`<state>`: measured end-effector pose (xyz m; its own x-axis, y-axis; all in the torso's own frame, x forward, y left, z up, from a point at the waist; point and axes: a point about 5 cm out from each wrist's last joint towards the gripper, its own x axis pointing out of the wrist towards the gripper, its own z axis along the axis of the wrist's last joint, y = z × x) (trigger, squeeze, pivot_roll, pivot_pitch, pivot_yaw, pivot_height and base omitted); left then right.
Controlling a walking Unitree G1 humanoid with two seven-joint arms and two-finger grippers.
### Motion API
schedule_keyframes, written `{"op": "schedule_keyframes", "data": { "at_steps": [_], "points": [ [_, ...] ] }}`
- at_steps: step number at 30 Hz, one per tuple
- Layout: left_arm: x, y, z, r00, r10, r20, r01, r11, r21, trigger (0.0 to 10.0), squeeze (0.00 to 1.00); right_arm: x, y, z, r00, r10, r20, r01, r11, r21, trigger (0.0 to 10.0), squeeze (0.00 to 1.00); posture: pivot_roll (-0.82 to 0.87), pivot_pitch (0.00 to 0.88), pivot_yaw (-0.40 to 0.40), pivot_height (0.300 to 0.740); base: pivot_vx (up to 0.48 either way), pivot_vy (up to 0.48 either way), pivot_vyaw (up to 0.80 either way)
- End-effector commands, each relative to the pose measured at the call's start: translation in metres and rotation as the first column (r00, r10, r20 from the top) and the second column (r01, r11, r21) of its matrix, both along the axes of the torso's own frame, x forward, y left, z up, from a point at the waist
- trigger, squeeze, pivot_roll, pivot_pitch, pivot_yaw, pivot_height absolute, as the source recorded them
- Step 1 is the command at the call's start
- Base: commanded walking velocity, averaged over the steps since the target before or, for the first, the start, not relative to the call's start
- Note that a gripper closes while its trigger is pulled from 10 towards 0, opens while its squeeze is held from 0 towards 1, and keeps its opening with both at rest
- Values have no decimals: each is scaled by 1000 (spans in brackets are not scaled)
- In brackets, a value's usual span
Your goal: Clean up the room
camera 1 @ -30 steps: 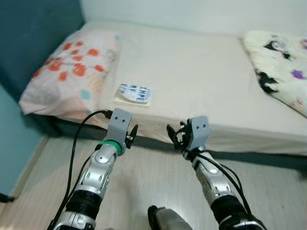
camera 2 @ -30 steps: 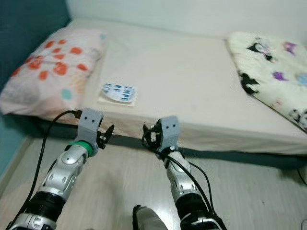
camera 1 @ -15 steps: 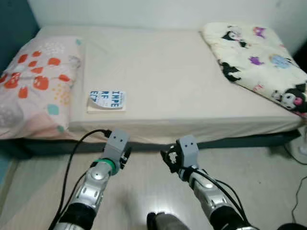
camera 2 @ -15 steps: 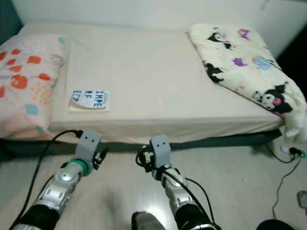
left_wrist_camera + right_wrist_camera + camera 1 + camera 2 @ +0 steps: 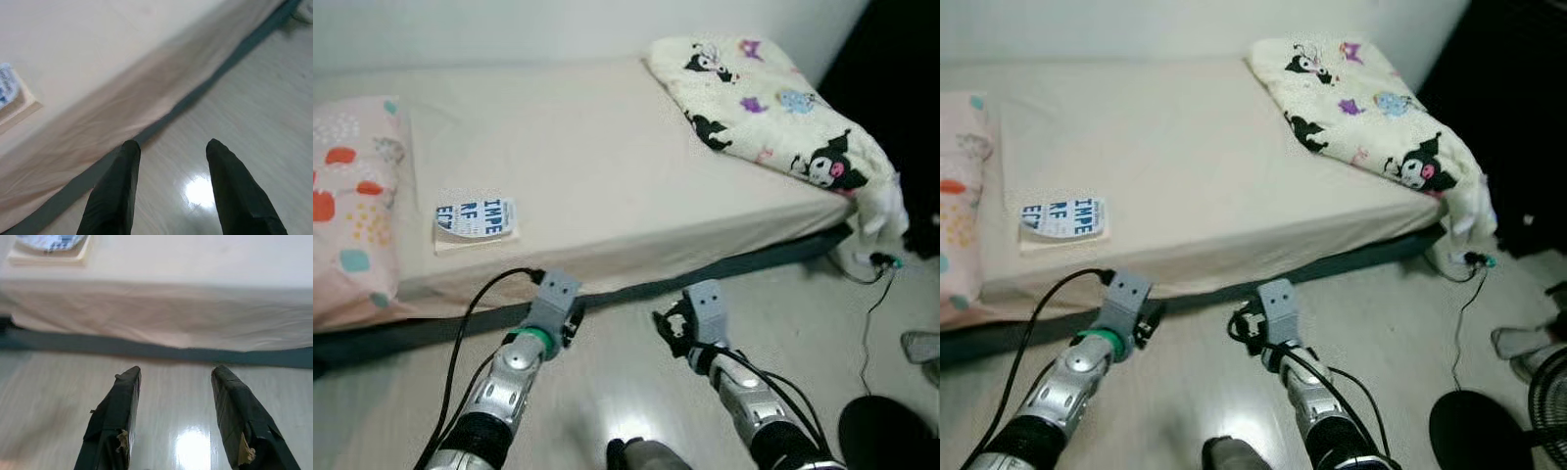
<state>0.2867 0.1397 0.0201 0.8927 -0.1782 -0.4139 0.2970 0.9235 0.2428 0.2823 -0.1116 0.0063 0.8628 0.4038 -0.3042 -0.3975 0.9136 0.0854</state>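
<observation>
A bed (image 5: 607, 157) with a cream sheet lies across the room in front of me. On its near left part lies a book (image 5: 475, 219) with a blue and white cover. A cream blanket (image 5: 759, 108) printed with cartoon figures is heaped at the bed's right end and hangs over the corner. My left gripper (image 5: 572, 321) and right gripper (image 5: 668, 328) hover over the wooden floor just short of the bed's edge. In the wrist views the left gripper (image 5: 173, 144) and the right gripper (image 5: 176, 369) are both open and hold nothing.
A pink pillow (image 5: 352, 206) with red flowers lies at the bed's left end. A cable with a plug (image 5: 873, 262) trails on the floor by the bed's right corner. A dark round fan base (image 5: 1479, 431) and white slippers (image 5: 1518, 343) sit at the right.
The camera has swung to the right: the pillow and book slid left in view, and the blanket's hanging end, the cable and the fan base came in. Both arms have lowered.
</observation>
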Motion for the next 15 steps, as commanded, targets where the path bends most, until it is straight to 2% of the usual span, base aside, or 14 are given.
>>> {"op": "schedule_keyframes", "data": {
  "at_steps": [1, 15],
  "points": [
    [-2, 0, -5, 1000, 0, -14, 0, 1000, 10, 10000, 0, -6, -2, -8, 999, -1, -35, 1, 1000, -10, 10000, 0, -14, 11, -15, 740, 0, 0, -744],
    [3, -1, -4, 1000, -7, 4, 7, 1000, 17, 10000, 0, -4, -1, -7, 1000, -4, -24, 4, 1000, -13, 10000, 0, -14, 0, -13, 740, 0, 0, -747]
  ]
}}
